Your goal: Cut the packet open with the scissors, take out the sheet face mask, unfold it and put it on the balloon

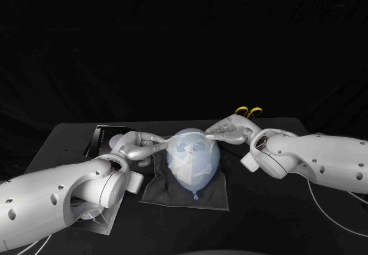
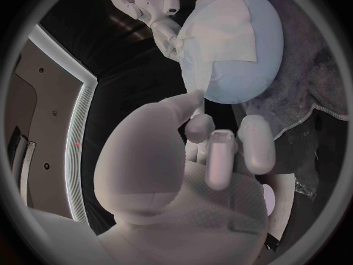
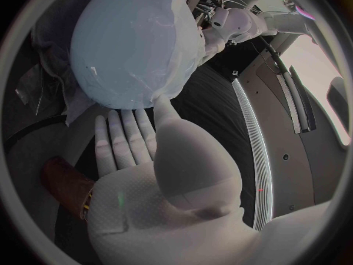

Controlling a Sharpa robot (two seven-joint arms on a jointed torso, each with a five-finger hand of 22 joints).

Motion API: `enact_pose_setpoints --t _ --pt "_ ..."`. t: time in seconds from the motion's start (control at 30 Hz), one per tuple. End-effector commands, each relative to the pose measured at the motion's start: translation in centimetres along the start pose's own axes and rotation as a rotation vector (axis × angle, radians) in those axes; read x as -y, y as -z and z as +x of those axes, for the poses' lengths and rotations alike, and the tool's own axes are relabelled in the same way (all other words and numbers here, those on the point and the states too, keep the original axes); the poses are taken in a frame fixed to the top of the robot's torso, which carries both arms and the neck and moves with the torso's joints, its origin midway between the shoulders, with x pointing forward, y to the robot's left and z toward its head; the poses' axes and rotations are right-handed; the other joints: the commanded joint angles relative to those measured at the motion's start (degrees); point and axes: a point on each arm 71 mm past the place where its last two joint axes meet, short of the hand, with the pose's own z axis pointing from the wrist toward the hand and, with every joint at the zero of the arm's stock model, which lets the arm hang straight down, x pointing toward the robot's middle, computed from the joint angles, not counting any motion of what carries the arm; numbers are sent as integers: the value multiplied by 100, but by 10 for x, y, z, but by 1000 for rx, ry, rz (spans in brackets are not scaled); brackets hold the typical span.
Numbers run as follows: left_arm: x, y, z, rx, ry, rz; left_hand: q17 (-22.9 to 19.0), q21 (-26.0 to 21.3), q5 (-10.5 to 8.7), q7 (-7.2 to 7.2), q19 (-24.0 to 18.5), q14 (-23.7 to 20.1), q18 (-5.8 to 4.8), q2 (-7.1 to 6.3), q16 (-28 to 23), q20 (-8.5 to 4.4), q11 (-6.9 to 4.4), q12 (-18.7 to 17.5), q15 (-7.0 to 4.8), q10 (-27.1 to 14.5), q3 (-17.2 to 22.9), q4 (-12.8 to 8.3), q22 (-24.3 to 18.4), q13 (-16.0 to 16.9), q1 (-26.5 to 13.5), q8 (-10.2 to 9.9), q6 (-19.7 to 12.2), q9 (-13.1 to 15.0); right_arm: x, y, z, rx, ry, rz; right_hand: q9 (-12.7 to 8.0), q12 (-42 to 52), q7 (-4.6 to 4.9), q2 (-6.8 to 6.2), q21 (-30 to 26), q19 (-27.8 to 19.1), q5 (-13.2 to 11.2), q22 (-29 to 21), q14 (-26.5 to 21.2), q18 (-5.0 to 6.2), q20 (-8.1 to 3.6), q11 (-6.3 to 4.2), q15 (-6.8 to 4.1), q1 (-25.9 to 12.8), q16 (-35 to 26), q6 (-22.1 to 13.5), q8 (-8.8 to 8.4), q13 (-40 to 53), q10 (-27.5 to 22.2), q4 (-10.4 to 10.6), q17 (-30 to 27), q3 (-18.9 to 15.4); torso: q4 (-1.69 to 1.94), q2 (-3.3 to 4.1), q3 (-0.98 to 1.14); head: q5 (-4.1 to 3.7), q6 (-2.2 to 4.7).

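Mask (image 1: 186,156) draped over the pale balloon (image 1: 208,166), which lies on a dark cloth (image 1: 165,194) in the middle of the table (image 1: 268,218). Left hand (image 1: 140,143) pinches the mask's edge at one side, right hand (image 1: 230,129) rests open against the opposite edge. Yellow-handled scissors (image 1: 248,110) lie just behind the right hand

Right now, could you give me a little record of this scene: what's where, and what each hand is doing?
balloon: lies on a dark cloth
mask: unfolded, draped over the balloon
left hand: pinches one edge of the mask
right hand: rests open against the opposite edge
scissors: yellow handles, behind the right hand, untouched
stage: mask on, left hand not yet let go
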Motion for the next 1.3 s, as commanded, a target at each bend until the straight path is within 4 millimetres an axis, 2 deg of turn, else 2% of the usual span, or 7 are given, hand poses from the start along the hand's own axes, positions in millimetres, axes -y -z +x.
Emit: enact_pose_setpoints --t 0.03,0.47,1.1,1.3 --pt "-2 1 2 -25 15 -33 1506 37 18 7 28 605 -61 -3 22 -22 1 16 -48 53 53 -2 11 13 -47 26 -28 397 2 1 5 -35 10 6 5 24 252 -96 -16 -25 -26 -6 -27 44 4 1 7 38 -13 -7 24 6 27 -46 -7 -9 -3 -1 2 8 -5" --pt "-6 -1 -1 -25 12 -77 1506 35 8 6 24 605 -60 -19 22 -23 1 -11 -49 40 81 -5 7 -16 -78 41 -44 422 2 1 7 -41 26 0 6 24 256 -163 -18 -26 -26 -15 -43 44 4 4 8 72 -18 -10 33 6 27 -111 -9 -20 -14 1 7 28 -2" --pt "-4 -10 -7 29 -2 -30 1506 30 0 22 17 605 -59 -19 22 -23 13 -49 -43 12 115 -10 1 -51 -114 31 -127 450 1 1 7 -36 43 -9 8 25 256 -200 -15 -8 -26 -15 -21 44 4 3 8 108 -14 -9 42 6 31 -167 -6 -21 -4 2 1 8 1" --pt "-6 -10 -7 10 -11 -47 1494 54 -6 83 46 602 -71 6 17 5 70 -337 2 -213 107 -24 49 -355 -158 -64 -348 453 1 1 5 -20 43 -14 10 29 257 -174 -10 15 -26 -12 8 46 3 3 6 91 -7 -2 51 8 40 -161 -2 -14 -4 -1 3 14 -2"
